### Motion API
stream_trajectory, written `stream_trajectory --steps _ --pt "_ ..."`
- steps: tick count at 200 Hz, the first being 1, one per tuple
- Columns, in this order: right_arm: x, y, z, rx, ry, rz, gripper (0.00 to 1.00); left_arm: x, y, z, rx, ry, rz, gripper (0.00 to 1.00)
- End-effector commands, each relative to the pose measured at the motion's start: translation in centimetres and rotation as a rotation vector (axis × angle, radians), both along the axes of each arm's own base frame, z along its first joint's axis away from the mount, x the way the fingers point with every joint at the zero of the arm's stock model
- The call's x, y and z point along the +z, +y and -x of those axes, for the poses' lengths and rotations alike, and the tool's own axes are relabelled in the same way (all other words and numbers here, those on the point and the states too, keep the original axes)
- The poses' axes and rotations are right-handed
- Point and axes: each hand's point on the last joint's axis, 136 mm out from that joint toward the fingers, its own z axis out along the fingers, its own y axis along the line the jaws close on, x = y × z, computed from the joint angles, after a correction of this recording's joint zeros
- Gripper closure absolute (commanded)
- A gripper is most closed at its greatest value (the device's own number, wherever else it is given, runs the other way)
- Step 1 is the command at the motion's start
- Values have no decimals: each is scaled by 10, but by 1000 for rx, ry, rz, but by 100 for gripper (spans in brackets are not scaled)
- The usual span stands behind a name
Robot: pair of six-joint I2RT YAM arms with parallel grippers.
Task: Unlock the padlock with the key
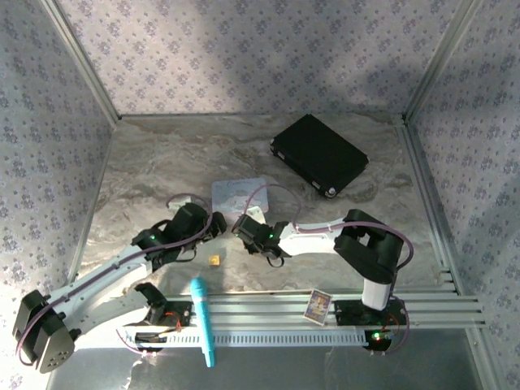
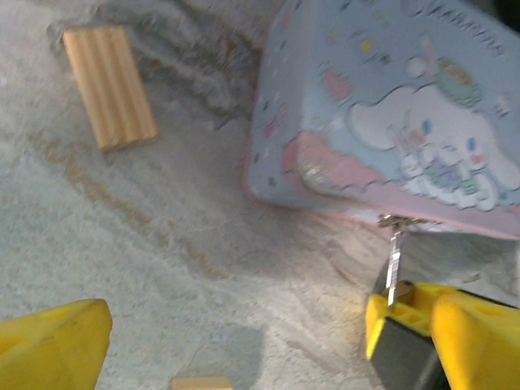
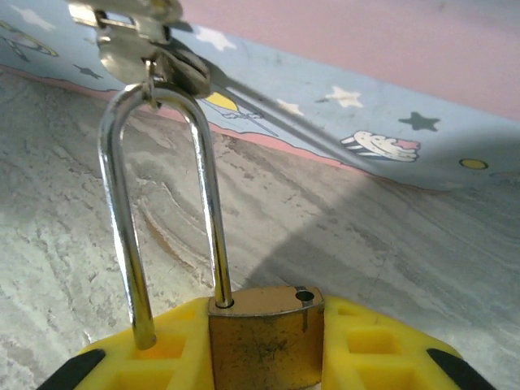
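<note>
Padlock (image 3: 264,333): brass body upright between the yellow pads (image 3: 382,357) of the right gripper (image 3: 264,361), at the near side of the tin box (image 3: 366,106).
Shackle (image 3: 122,203): long and silvery, hooked through the tin's metal latch (image 3: 138,41) at its top. One leg sits in the body, while the other ends outside it, over the left pad — an empty hole shows on the body's top face.
Right fingers: closed on the padlock, one pad against each flank of the body.
Left fingers (image 2: 49,341): spread wide with nothing between them. The left gripper (image 2: 244,333) hangs over the marbled table (image 1: 162,162), just short of the tin.
Tin box: pale blue and pink with a cartoon print, lying flat on the table. From above, it lies just beyond both grippers.
Thin silvery strip (image 2: 396,260): runs down from the tin's latch to a yellow block at the lower right of the left wrist view — the shackle edge-on or something else, I cannot tell.
Wooden block (image 2: 110,85): tan and ribbed, flat on the table, left of the tin and apart from it.
Gold cube (image 1: 214,260): tiny, on the table between the two arms.
Black case (image 1: 318,154): flat, at the far right, well apart from the tin.
Teal pen (image 1: 202,321): lies across the rail at the near edge.
Card (image 1: 318,306): small, on the rail near the right arm's base.
</note>
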Motion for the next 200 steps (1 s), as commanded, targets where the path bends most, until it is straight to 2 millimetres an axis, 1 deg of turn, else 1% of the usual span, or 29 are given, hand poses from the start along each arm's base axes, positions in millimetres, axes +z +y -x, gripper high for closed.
stream_trajectory --steps 1,8,27,46,48,53,67,77,101,108,122,134,153,167,193,200 --pt "-18 3 6 22 74 -93 80 19 -4 -11 -104 -74 -95 0" --pt "-18 -2 7 13 81 -105 82 24 -10 -13 -163 -103 -119 0" --pt "-16 -11 8 19 89 -132 83 34 -21 -21 -277 -153 -217 0" --pt "-13 -18 12 23 105 -163 83 41 -30 -29 -383 -178 -361 0" --pt "-12 -19 13 44 97 -154 83 41 -31 -30 -393 -178 -378 0" --pt "-12 -23 13 50 98 -147 83 40 -34 -31 -419 -174 -424 0" --pt "-13 -35 13 39 105 -121 83 44 -43 -39 -467 -177 -538 0" --pt "-15 -45 12 22 109 -92 83 40 -50 -46 -499 -164 -603 1" --pt "-22 -66 12 -25 149 -47 83 28 -69 -60 -594 -156 -685 5" --pt "-24 -71 12 -37 159 -33 83 25 -70 -65 -603 -159 -717 6" --pt "-28 -80 14 -57 183 -14 83 19 -72 -71 -638 -139 -777 11" --pt "-28 -77 14 -55 193 -50 84 13 -75 -73 -672 -132 -803 13" --pt "-23 -70 11 -51 202 -137 84 -1 -81 -71 -742 -111 -818 14" --pt "-19 -68 7 -73 203 -194 85 -11 -78 -67 -767 -79 -867 18" --pt "-13 -67 1 -110 218 -290 86 -23 -73 -61 -795 -54 -940 20" --pt "-13 -67 0 -121 225 -311 87 -27 -72 -59 -800 -42 -958 23"
